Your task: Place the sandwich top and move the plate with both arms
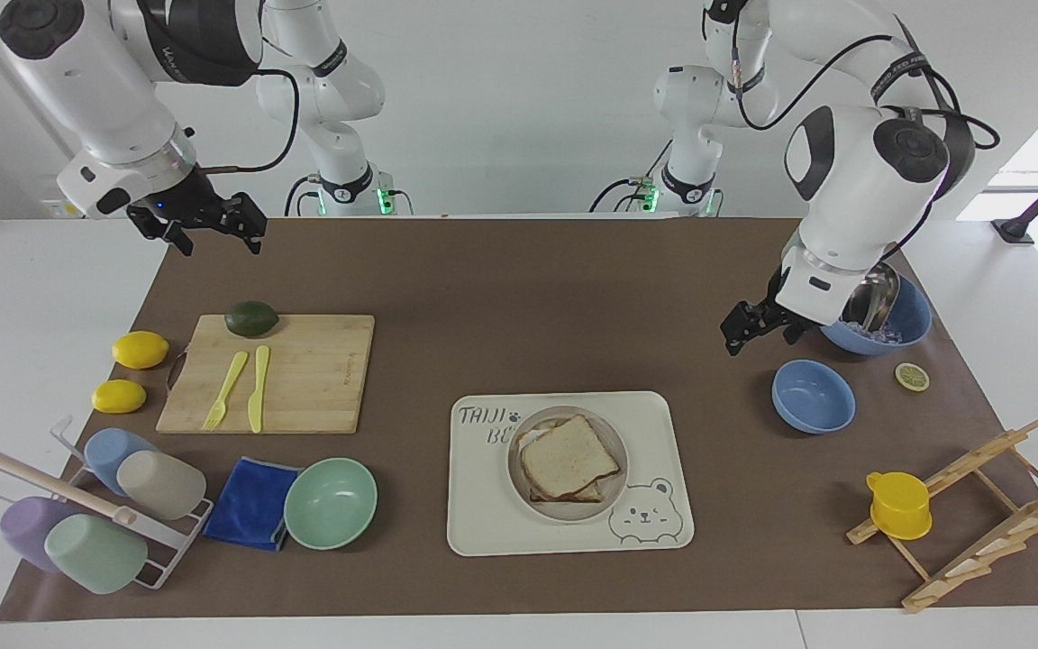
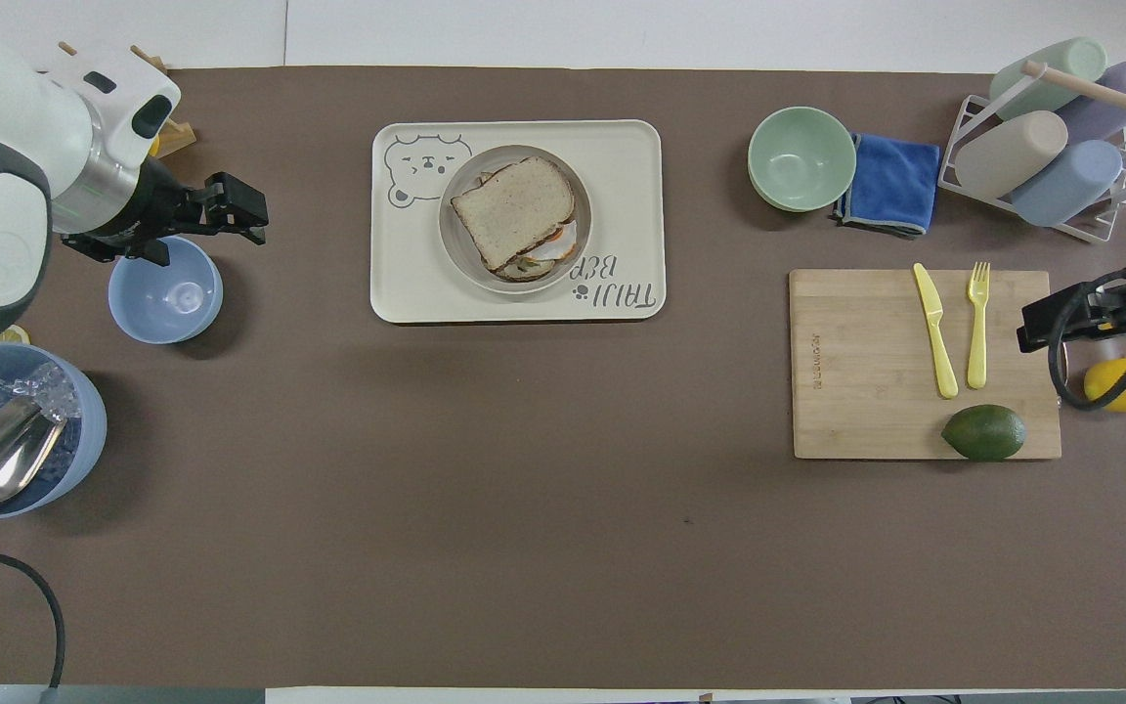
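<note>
**A:** Facing view first: the plain square slice of speckled bread [image 1: 569, 455] already sits on the stack on your small round beige-grey plate [image 1: 611, 487], inside the cream rectangular bear tray [image 1: 654, 424]. Left black two-finger claw [image 1: 759, 326] hangs released above the brown worktop [image 1: 519, 297] near the small blue bowl [image 1: 812, 395]. Right claw [image 1: 211, 225] waits, released, over the worktop's edge.

**B:** Overhead view: the slice [image 2: 514, 211] looks skewed over the filling. Lift the plate [image 2: 453, 244] unevenly with two claws and you'll probably slide it off.
</note>
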You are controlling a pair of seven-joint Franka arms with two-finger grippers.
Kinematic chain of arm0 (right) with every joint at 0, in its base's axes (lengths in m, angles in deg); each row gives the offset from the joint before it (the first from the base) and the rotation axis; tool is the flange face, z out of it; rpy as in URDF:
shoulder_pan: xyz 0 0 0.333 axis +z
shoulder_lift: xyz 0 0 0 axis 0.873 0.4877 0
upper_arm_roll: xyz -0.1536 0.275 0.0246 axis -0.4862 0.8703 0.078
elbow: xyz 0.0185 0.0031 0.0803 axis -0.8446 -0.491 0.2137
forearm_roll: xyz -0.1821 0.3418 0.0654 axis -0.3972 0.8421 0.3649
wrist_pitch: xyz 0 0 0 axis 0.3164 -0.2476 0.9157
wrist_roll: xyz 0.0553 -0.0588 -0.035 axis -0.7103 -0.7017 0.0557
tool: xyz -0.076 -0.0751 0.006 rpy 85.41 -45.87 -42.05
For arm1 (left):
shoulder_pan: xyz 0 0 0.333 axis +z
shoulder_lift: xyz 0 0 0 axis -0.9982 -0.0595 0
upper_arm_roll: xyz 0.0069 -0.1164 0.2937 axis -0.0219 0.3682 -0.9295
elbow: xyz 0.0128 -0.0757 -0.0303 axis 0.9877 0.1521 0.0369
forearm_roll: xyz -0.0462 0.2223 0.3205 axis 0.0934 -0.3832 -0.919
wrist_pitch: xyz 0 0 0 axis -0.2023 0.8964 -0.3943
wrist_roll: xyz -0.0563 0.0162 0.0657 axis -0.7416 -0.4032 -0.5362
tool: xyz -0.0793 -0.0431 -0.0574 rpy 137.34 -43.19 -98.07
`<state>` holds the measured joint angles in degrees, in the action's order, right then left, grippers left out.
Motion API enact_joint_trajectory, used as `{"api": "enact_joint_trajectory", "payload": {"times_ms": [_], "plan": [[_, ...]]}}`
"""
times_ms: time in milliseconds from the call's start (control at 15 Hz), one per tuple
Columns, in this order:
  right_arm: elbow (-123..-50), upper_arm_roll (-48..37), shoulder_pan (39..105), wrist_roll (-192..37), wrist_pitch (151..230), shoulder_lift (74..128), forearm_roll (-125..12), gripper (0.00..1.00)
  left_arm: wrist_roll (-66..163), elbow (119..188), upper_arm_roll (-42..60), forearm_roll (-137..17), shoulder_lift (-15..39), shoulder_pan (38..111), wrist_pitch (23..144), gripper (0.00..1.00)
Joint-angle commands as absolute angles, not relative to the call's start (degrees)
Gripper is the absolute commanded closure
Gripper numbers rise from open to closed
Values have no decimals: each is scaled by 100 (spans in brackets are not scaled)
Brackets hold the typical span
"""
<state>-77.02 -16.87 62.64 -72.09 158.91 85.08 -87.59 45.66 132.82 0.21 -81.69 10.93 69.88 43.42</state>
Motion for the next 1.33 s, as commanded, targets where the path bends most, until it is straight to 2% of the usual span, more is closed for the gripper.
{"api": "enact_joint_trajectory", "payload": {"times_ms": [0, 267, 400, 533, 800, 1267], "plan": [[-7756, -1625, 6186, -7112, 15858, 8439, -8669, 0, 4819, 13687, 65, -8289, 1838, 7095, 3744, 0], [-7756, -1625, 6186, -7112, 15858, 8439, -8669, 0, 5391, 14494, 336, -8306, 2602, 7472, 3426, 0], [-7756, -1633, 6186, -7112, 15858, 8439, -8669, 0, 5453, 14829, 372, -8306, 2762, 7455, 3469, 0], [-7756, -1625, 6186, -7112, 15858, 8439, -8669, 0, 5445, 14770, 372, -8306, 2728, 7411, 3531, 0], [-7756, -1625, 6186, -7112, 15858, 8439, -8669, 0, 5436, 13787, 469, -8324, 2341, 7411, 3155, 0], [-7756, -1633, 6160, -7112, 15849, 8439, -8669, 0, 5489, 13838, 610, -8333, 2376, 7569, 2898, 0]]}}
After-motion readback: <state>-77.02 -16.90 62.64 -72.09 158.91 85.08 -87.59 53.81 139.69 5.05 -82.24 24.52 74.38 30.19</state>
